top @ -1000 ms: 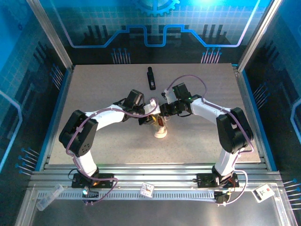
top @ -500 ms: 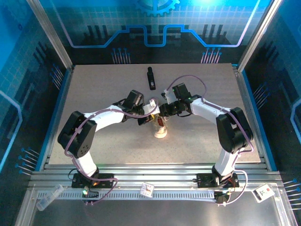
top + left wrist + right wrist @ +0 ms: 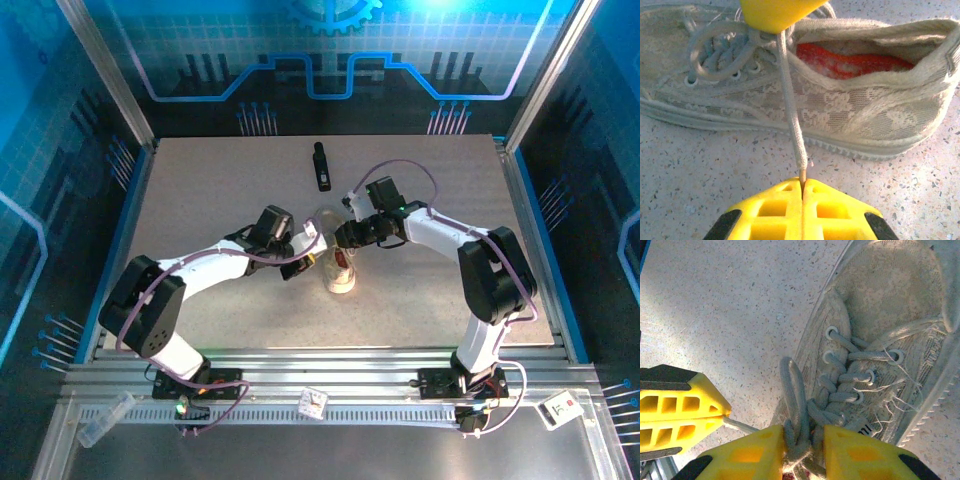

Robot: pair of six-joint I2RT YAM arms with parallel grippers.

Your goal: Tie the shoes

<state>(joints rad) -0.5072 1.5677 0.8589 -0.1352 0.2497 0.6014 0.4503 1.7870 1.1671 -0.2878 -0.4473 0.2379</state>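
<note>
On the left side of the table (image 3: 190, 200), the left gripper (image 3: 303, 260) is closed fully on the tip of one lace (image 3: 792, 120). The lace runs straight and tight from its jaws up to the shoe (image 3: 341, 272). I judge it is held so in order to draw this end outward, so that the knot can tighten. The shoe lies near the middle of the table, between the two grippers. On its right side, the right gripper (image 3: 802, 442) has its jaws narrow, pressed on a loop (image 3: 792, 385) of lace just beside the eyelets, probably to guard the loop's shape against the pull from the other side. Behind the shoe, well apart, lies a black bar (image 3: 321, 166), which has no part in this. The top view gives the whole arrangement, with both arms bent in toward the shoe, but the laces are too thin to read there. The left wrist view shows what the top one cannot: the lace pinched exactly in the seam of the closed fingers, the red lining (image 3: 855, 60) inside the shoe, and the sole resting flat on the table. The right wrist view adds the loop standing up between its fingers, the crossed lacing through the eyelets, and the left gripper low at the left with the tight lace going to it. The bow seems not yet finished.
</note>
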